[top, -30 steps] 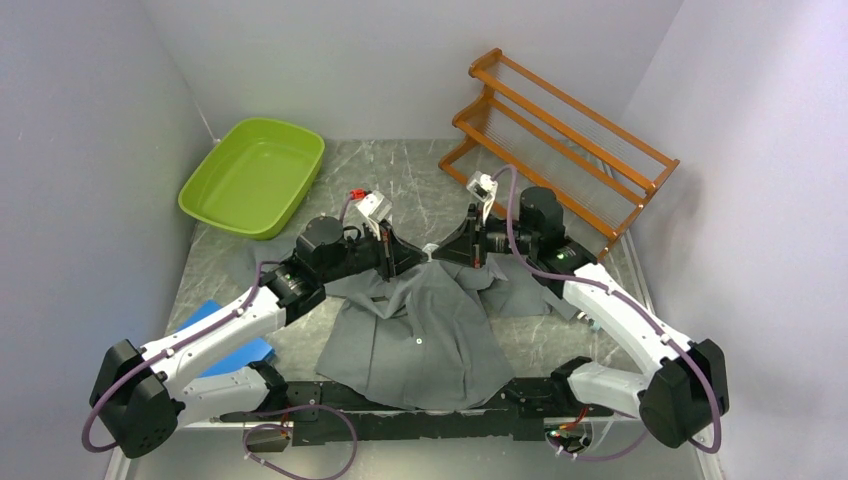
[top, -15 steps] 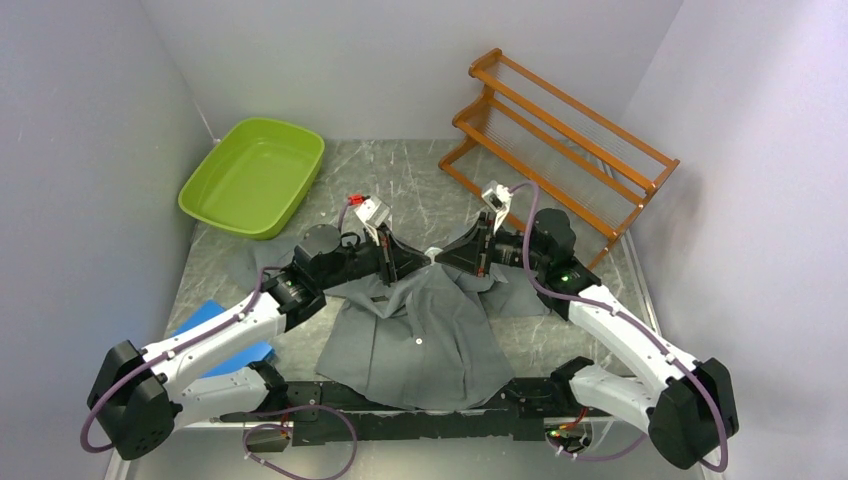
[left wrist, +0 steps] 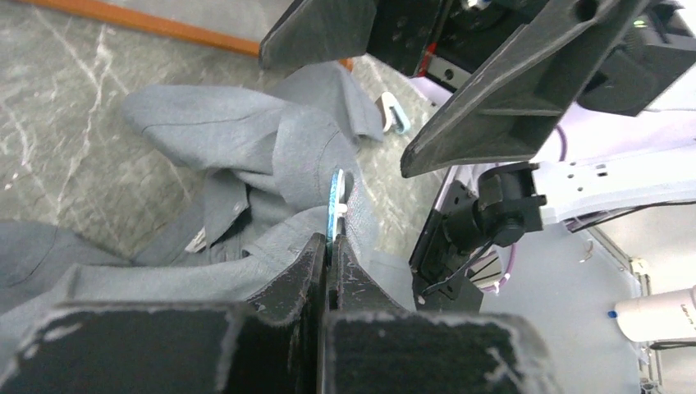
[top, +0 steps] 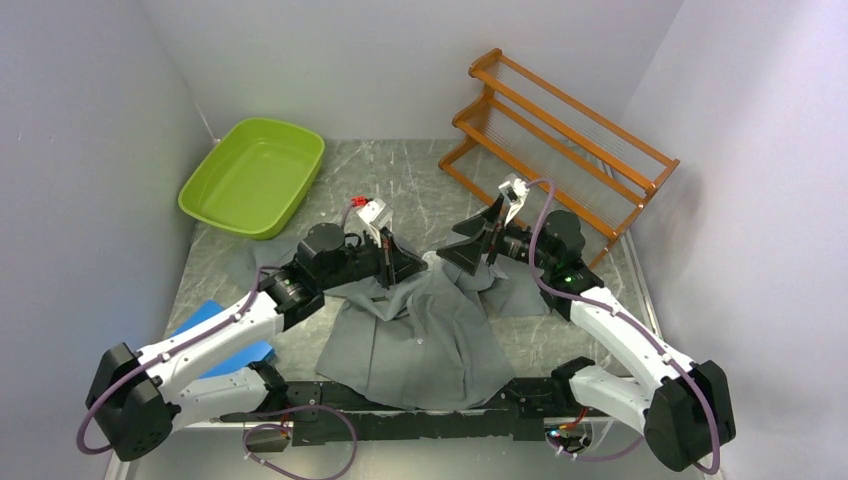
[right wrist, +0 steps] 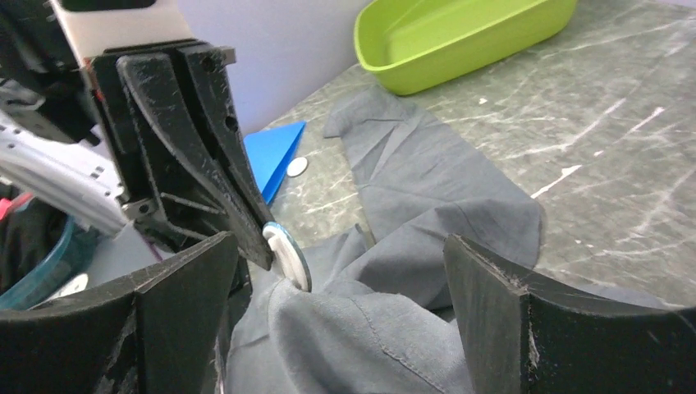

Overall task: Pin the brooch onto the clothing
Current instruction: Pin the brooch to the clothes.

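The clothing (top: pixel 420 340), a dark-grey shirt, lies spread at the table's near middle, with its collar end bunched and lifted between the two arms. My left gripper (top: pixel 413 266) (left wrist: pixel 330 240) is shut on the brooch (left wrist: pixel 335 203), a thin white disc with a blue edge. The disc stands on edge out of the jaw tips, against a raised fold of shirt (left wrist: pixel 271 156). In the right wrist view the brooch (right wrist: pixel 287 253) sits at the top of that fold. My right gripper (top: pixel 458 250) (right wrist: pixel 353 283) is open wide, its fingers (right wrist: pixel 185 304) straddling the fold and holding nothing.
A green tub (top: pixel 255 175) stands at the back left and a wooden rack (top: pixel 560 130) at the back right. A blue pad (top: pixel 215 335) lies at the left, under the left arm. A small white-and-blue piece (left wrist: pixel 394 115) rests on the table beside the shirt.
The right gripper went from shut at the raised fold to wide open and drew back slightly to the right. The left gripper stayed shut on the brooch, shifting little.
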`<state>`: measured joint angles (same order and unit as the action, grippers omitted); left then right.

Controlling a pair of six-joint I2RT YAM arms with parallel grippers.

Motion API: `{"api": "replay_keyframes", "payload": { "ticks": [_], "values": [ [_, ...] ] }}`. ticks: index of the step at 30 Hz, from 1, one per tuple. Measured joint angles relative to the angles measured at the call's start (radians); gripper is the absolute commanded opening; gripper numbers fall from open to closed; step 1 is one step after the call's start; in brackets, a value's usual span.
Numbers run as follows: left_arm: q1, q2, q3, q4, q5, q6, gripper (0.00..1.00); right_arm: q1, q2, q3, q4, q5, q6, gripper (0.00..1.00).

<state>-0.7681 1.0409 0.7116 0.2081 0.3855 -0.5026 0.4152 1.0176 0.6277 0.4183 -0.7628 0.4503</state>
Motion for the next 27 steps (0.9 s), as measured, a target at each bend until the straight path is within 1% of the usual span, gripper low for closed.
{"api": "replay_keyframes", "payload": {
  "ticks": [4,6,8,12,14,15,16,18,20,23,25,27],
  "values": [
    [-0.038,0.04,0.064,-0.098,-0.077,0.04,0.02,-0.007,-0.008,0.0,-0.034,0.063,-0.002,1.0],
    [-0.074,0.077,0.116,-0.161,-0.148,0.062,0.03,-0.019,-0.013,0.0,-0.068,0.104,-0.001,1.0],
    [-0.116,0.124,0.172,-0.224,-0.24,0.082,0.03,-0.034,-0.014,0.001,-0.105,0.149,0.001,1.0],
    [-0.208,0.221,0.266,-0.351,-0.499,0.103,0.03,-0.075,-0.011,0.001,-0.179,0.232,0.019,1.0],
    [-0.254,0.255,0.282,-0.387,-0.621,0.115,0.03,-0.097,0.002,0.002,-0.201,0.252,0.032,1.0],
    [-0.278,0.267,0.284,-0.401,-0.674,0.124,0.05,-0.109,0.015,0.002,-0.209,0.259,0.039,1.0],
    [-0.303,0.278,0.284,-0.414,-0.724,0.135,0.09,-0.124,0.032,0.003,-0.216,0.259,0.048,1.0],
    [-0.362,0.298,0.286,-0.424,-0.817,0.172,0.23,-0.154,0.074,0.006,-0.22,0.249,0.066,1.0],
    [-0.43,0.328,0.304,-0.438,-0.908,0.212,0.48,-0.181,0.125,0.008,-0.221,0.224,0.085,1.0],
    [-0.527,0.402,0.373,-0.463,-1.057,0.262,0.71,-0.201,0.197,0.016,-0.224,0.177,0.1,1.0],
    [-0.579,0.463,0.428,-0.472,-1.163,0.291,0.78,-0.202,0.234,0.025,-0.228,0.149,0.102,1.0],
    [-0.613,0.52,0.475,-0.488,-1.23,0.311,0.8,-0.203,0.26,0.032,-0.227,0.124,0.103,1.0]
  ]
}}
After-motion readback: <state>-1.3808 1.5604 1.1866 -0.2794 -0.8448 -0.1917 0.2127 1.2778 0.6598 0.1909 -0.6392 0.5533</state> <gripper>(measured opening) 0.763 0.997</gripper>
